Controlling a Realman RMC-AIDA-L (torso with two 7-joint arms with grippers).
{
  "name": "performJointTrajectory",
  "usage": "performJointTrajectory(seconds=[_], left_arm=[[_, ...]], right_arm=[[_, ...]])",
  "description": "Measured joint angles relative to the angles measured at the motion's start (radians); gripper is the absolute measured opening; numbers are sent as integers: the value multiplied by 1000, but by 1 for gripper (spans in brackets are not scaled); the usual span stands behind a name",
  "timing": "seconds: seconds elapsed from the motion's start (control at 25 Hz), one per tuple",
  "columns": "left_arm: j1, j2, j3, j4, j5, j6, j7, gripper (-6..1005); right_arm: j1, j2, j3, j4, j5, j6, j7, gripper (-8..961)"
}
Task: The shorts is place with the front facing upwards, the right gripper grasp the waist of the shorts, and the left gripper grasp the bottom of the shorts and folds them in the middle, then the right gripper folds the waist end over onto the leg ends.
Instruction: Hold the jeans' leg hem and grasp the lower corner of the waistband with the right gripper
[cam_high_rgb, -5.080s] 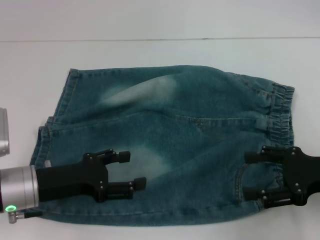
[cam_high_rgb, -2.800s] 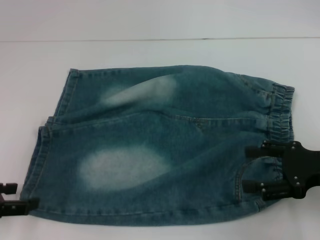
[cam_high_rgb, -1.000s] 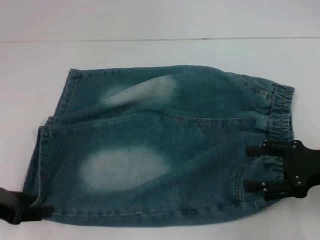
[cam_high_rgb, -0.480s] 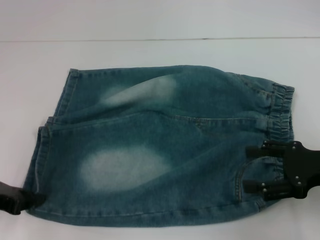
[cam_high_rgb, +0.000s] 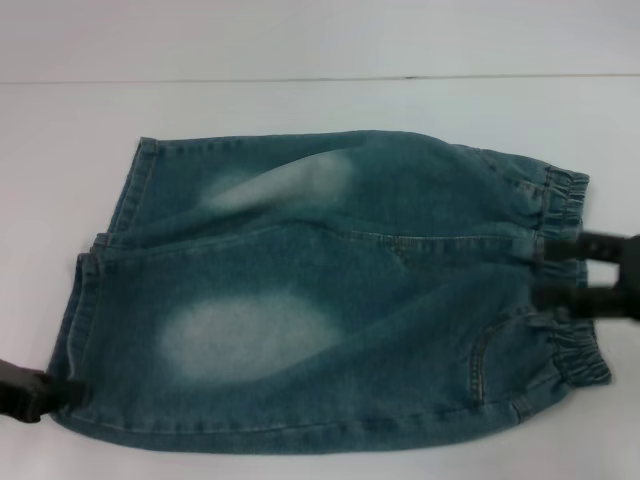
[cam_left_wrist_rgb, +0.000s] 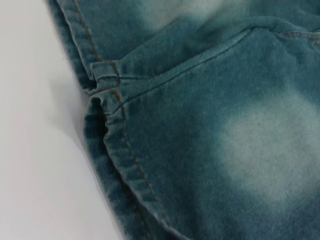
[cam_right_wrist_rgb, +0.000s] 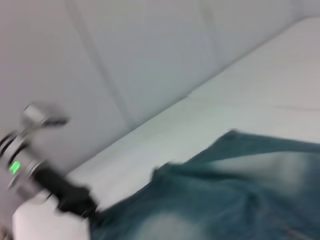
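Right hand (cam_high_rgb: 590, 272) shifted up along waistband, parted | left hand (cam_high_rgb: 30, 392) at hem, grip unclear

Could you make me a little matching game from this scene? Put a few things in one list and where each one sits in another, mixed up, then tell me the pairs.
Things:
1. left tool
2. right tool
3. gathered waistband
4. large pale patch

Places:
A. along the right-hand edge of the shorts
B. on the near leg, over toward the hems
C. at the near hem corner, on the left side
D. reaching in over the puckered waist, on the right side

Pairs: 1-C, 2-D, 3-A, 4-B
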Motion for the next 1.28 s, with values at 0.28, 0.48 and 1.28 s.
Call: performJointTrajectory(seconds=[0.28, 0.48, 1.28], left_arm=[[2, -1, 0, 4, -51, 40, 5, 57], [5, -1, 3, 8, -66, 44, 15, 58], [-26, -4, 14, 0, -135, 36, 54, 58]], right_arm=[[-1, -71, 53, -2, -4, -7, 279, 942], [-3, -104, 50, -3, -40, 10, 428, 942], [46, -143, 32, 45, -258, 22, 713, 942]])
